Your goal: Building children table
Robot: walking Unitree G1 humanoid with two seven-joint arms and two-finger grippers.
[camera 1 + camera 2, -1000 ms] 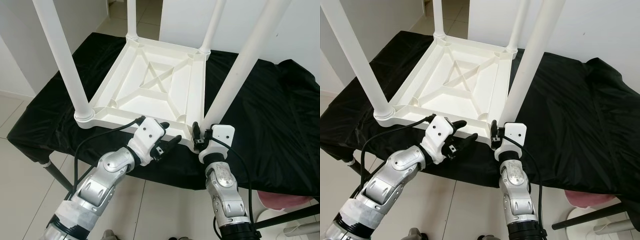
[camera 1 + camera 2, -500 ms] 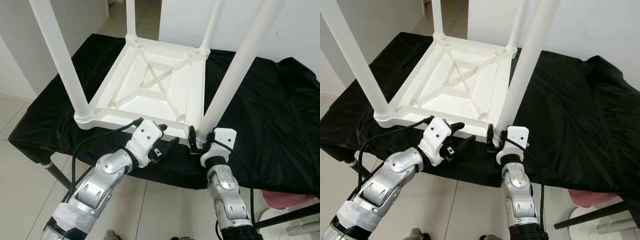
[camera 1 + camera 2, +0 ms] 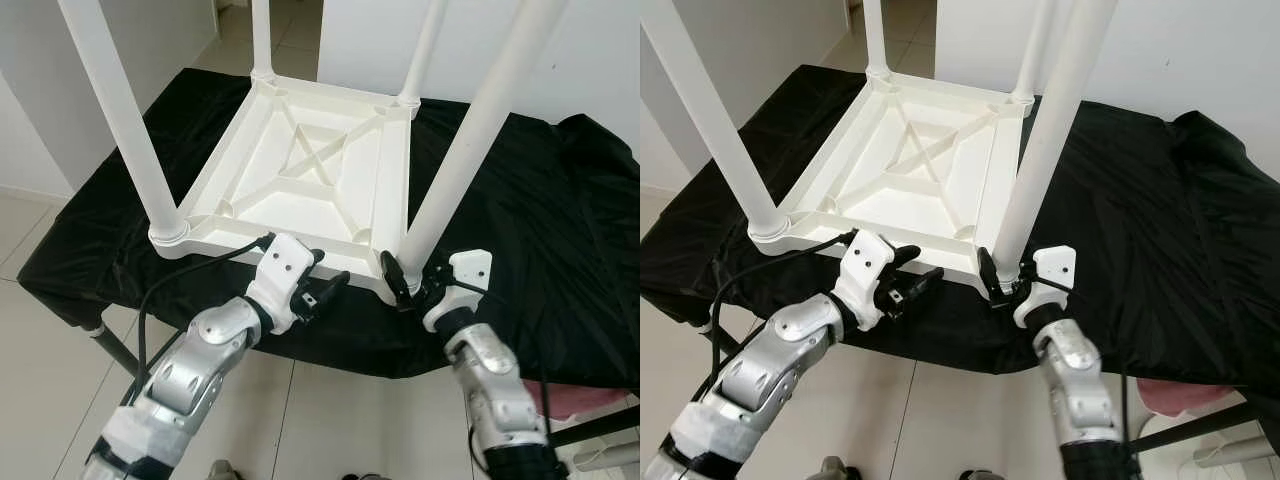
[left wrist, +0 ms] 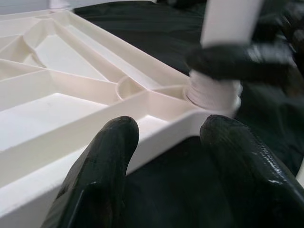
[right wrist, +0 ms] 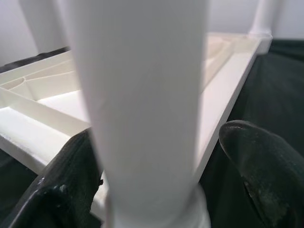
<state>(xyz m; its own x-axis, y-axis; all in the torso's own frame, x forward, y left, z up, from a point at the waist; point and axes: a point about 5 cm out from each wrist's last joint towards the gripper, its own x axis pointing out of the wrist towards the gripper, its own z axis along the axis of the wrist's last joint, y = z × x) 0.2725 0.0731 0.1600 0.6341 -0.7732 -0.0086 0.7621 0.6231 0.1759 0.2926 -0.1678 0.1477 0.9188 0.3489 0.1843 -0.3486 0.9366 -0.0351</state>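
Upturned white table (image 3: 320,170) lying on the black cloth (image 3: 540,220), four legs up. Right gripper (image 3: 410,285) around the base of the near right leg (image 3: 455,170), fingers spread either side, not visibly clamped. Left gripper (image 3: 325,288) parted just short of the near rim

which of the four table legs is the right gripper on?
The near-right leg, at the tabletop corner closest to the robot's right arm. The right gripper straddles its base; the other three legs stand untouched.
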